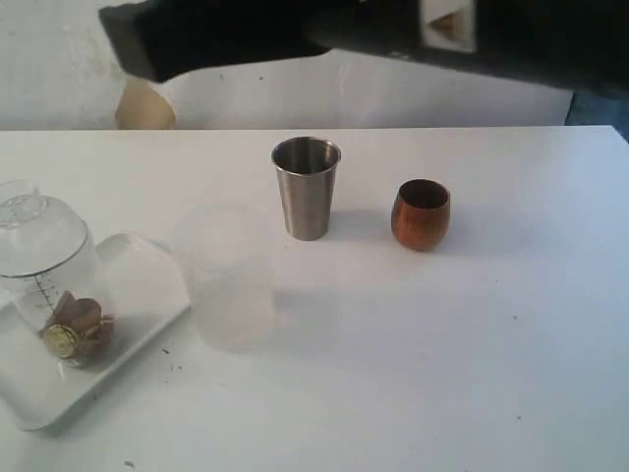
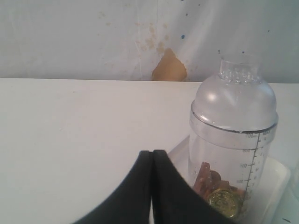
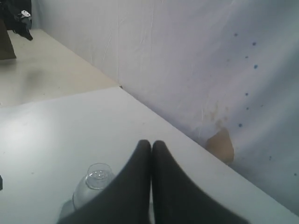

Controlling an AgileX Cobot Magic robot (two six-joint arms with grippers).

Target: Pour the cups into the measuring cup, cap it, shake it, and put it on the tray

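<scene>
Withdraw left gripper (image 2: 152, 153) and right gripper (image 3: 151, 143) (both pinched together, empty) without nudging the capped clear plastic measuring cup (image 1: 54, 275) on its flat white tray (image 1: 147, 290).

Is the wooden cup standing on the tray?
No, the wooden cup stands on the table beside the steel tumbler, well apart from the tray.

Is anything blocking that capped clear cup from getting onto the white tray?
Nothing visible does. The measuring cup already stands on the tray with its cap on. The frosted cup stands beside the tray's edge, not between them.
</scene>
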